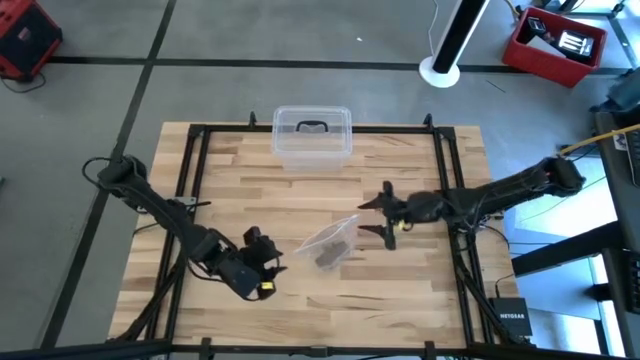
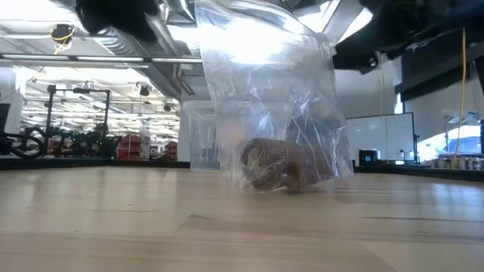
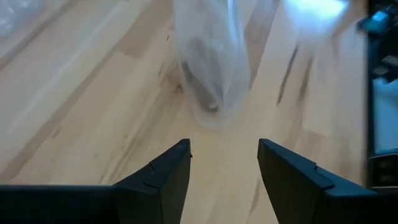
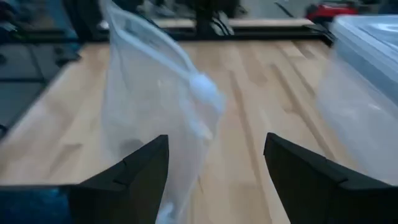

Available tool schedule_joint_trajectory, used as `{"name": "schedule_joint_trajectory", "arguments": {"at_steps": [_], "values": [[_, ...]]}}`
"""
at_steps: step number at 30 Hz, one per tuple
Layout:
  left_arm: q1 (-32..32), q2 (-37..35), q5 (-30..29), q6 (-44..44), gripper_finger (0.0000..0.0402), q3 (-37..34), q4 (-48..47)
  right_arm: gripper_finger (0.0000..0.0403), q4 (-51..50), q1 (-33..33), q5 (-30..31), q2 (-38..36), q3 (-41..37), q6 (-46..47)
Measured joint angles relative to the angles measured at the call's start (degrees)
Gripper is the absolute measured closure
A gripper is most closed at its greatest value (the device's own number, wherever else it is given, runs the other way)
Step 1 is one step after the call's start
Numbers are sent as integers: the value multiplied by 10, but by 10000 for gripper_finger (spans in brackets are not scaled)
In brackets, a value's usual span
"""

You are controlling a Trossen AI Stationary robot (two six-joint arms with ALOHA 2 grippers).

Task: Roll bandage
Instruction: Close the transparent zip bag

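Note:
The bandage [image 2: 272, 165] is a dull brown roll lying on its side inside a crinkled clear plastic bag [image 1: 333, 240], which rests on the wooden table near its middle. In the low view the bag [image 2: 265, 83] stands tall above the roll. My left gripper [image 1: 272, 262] is open just left of the bag. Its wrist view shows the bag [image 3: 210, 74] ahead of the empty gap [image 3: 224, 168]. My right gripper [image 1: 374, 216] is open just right of the bag's upper corner. The bag's edge [image 4: 163, 124] stands beside one of its fingers [image 4: 140, 177]. My right gripper: the bag's edge [image 4: 166, 199] runs close along the inner side of one finger, but the picture is smeared and I cannot tell whether they touch. Nothing is pinched between the fingers.
A clear plastic box with a dark handle [image 1: 312, 135] sits at the table's far edge, behind the bag. A black frame [image 1: 190, 170] runs along the table's sides. Bare wood lies at the near edge and the far corners.

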Motion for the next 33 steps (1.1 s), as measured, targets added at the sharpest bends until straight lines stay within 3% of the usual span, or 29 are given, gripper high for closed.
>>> {"name": "schedule_joint_trajectory", "arguments": {"at_steps": [4, 8, 12, 17, 22, 26, 33], "values": [[6, -37, -14, 38, 221, 1, 1, 139, 71, -48, -106, 31, -9, -10], [29, -60, -53, 115, 221, 1, 35, 168, 119, -57, -122, 61, -9, -20], [71, -56, -48, 219, 221, 1, 113, 254, 178, -55, -121, 84, -8, -38], [125, -50, 4, 318, 221, 1, 222, 385, 196, -55, -111, 105, -8, -52], [184, -28, 84, 360, 221, 1, 303, 383, 204, -55, -65, 114, -6, -44], [219, 15, 149, 372, 221, 1, 364, 397, 244, -42, -62, 114, -6, -43], [235, 57, 162, 375, 221, 0, 385, 398, 249, 14, -27, 114, -6, -43]]}}
